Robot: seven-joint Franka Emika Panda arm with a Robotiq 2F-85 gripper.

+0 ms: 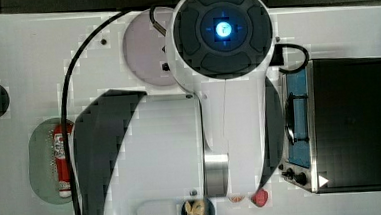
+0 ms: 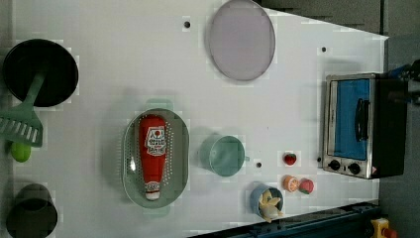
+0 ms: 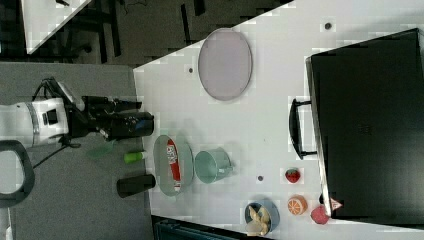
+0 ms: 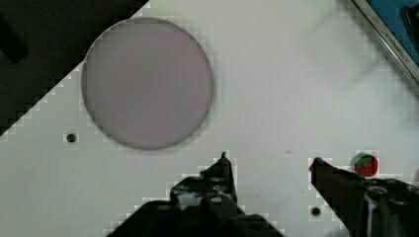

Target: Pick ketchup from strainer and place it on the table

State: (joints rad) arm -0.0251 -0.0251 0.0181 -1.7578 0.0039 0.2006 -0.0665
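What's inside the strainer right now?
The ketchup lies lengthwise in the strainer, label up, white cap toward the left view's bottom. Perforated base shows on both sides of it. Whatever sits under the bottle is covered. In the top view the arm hides one edge of the strainer.

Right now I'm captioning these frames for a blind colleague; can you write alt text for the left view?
A red ketchup bottle lies inside a pale green oval strainer on a white table, cap toward the left view's bottom. A green cup stands to the left view's right of the strainer, a grey-lilac plate sits near the top, and a toaster oven at the right.
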